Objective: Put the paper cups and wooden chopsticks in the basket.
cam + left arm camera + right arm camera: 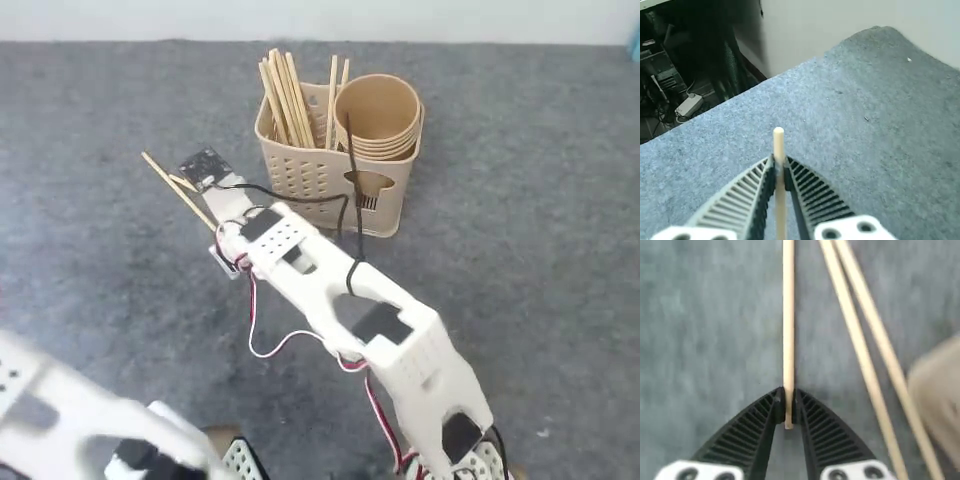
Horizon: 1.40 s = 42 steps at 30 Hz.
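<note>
The beige slotted basket [310, 175] stands on the grey mat and holds several wooden chopsticks [290, 100] and a stack of paper cups [378, 115]. Just left of it, my right gripper [788, 405] is shut on one chopstick [788, 315], which points away over the mat. In the high view this chopstick [175, 187] sticks out up-left from the right gripper [217, 229]. Two loose chopsticks [865, 340] and the basket's edge [940, 390] lie beside it. My left gripper [780, 167] is shut on another chopstick [779, 150], its tip aimed past the mat's far edge.
The left arm [90, 420] sits blurred at the bottom left corner of the high view. Grey mat [540, 200] spreads around the basket. Beyond the mat's edge are a white wall [830, 20] and dark clutter on the floor [685, 75].
</note>
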Motion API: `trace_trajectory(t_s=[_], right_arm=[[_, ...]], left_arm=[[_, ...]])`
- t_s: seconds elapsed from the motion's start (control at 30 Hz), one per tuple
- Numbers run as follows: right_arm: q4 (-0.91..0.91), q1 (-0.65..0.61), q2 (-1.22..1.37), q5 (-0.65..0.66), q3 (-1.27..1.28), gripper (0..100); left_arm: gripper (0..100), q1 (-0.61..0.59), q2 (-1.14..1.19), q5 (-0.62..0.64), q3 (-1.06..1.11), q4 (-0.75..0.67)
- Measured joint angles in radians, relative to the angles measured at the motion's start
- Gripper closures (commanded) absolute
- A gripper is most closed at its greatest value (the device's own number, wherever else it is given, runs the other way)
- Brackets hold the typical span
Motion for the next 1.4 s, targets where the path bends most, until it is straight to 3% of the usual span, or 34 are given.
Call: trace_trajectory(t_s=[0.1,0.2,0.47,0.63,0.83,1.07,1.23,1.4], right_arm=[[0.110,0.020,-0.114,-0.014,0.094,99.0],[0.103,0.020,-0.281,-0.009,0.282,99.0],[-0.222,0.018,-0.980,0.023,1.100,99.0],[-0.183,0.020,-1.401,0.077,1.448,96.9],[0.069,0.038,-1.622,0.155,1.494,79.5],[0.097,0.043,-1.620,0.213,1.438,78.6],[-0.041,0.040,-1.496,0.178,1.313,78.6],[-0.224,0.015,-1.208,0.130,1.158,78.6]], left_arm=[[99,-0.064,0.137,0.034,-0.115,-0.029],[99,-0.112,0.315,0.038,-0.253,-0.034],[99,-0.175,0.720,0.048,-0.557,-0.017],[99,-0.180,0.801,0.048,-0.629,0.029],[99,-0.186,0.802,0.044,-0.631,0.032],[99,-0.212,0.802,0.044,-0.631,0.032],[99,-0.218,0.802,0.046,-0.631,0.032],[99,-0.218,0.802,0.048,-0.631,0.032]])
